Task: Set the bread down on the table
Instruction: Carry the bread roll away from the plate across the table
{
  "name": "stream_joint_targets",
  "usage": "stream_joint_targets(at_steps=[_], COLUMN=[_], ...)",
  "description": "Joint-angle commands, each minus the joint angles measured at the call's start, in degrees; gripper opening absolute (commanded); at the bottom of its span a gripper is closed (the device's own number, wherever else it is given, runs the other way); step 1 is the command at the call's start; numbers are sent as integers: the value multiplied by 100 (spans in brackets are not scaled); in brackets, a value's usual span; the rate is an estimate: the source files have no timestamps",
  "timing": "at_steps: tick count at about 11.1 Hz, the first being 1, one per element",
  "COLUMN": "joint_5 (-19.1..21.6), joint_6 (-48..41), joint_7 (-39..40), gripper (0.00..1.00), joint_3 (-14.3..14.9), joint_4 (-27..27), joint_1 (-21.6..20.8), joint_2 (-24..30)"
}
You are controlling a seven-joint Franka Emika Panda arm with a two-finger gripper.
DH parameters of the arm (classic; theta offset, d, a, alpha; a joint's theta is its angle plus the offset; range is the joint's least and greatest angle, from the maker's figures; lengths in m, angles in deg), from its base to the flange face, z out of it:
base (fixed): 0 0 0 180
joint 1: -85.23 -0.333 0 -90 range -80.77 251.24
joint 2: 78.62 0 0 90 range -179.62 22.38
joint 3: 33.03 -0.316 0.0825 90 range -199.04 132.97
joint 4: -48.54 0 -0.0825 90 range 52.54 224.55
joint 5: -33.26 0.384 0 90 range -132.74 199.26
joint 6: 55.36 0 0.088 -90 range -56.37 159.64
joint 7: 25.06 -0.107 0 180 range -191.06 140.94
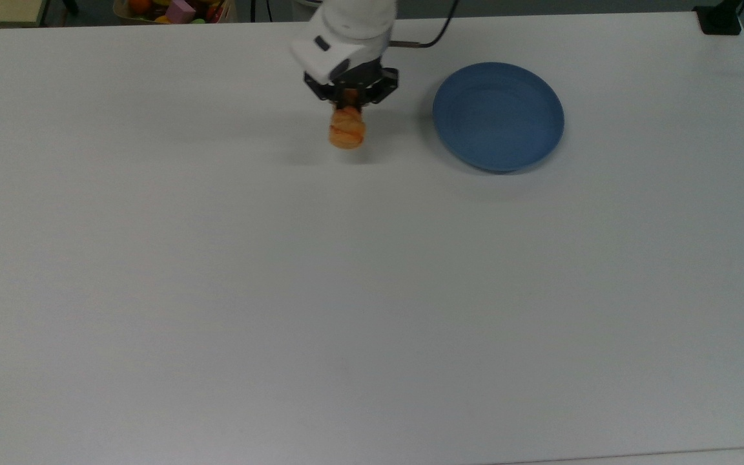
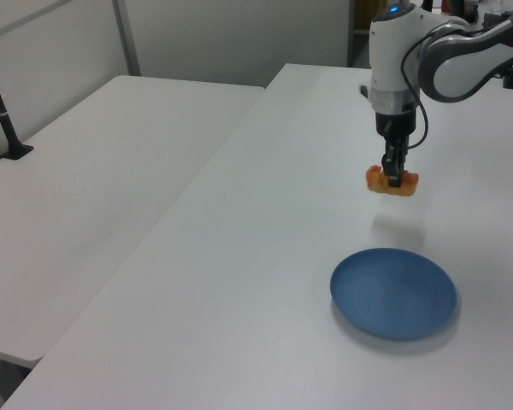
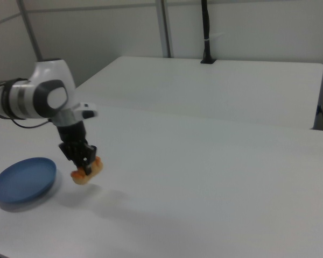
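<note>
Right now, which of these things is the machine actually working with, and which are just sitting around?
Part of the job:
- the bread, held in the claw above the table
- the table, where it should land

Just lying about:
- the blue plate, with nothing on it
- the box of colourful toys beyond the table's far edge

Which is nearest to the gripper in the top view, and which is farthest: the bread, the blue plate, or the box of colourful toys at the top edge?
1. The bread, held in the gripper.
2. The blue plate, to the top view's right.
3. The box of colourful toys, at the top view's upper left, beyond the table.
</note>
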Motion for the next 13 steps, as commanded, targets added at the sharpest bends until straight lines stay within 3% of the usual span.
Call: stream_joint_targets(at_steps=[1,3,6,9,10,12,13], joint_5=[-38,-47,-265,-503,-521,-521,-521], joint_6=[-6,90,134,327,328,231,222], joint_7=[815,1238,1644,1741,1750,1837,1838], gripper=[29,29,30,35,63,100,100], joint_3=[418,717,736,736,736,736,736], joint_4=[393,411,376,376,367,367,367], joint_1=[397,599,1117,1346,1408,1453,1453], joint_2=[214,127,-101,-400,-419,-384,-366])
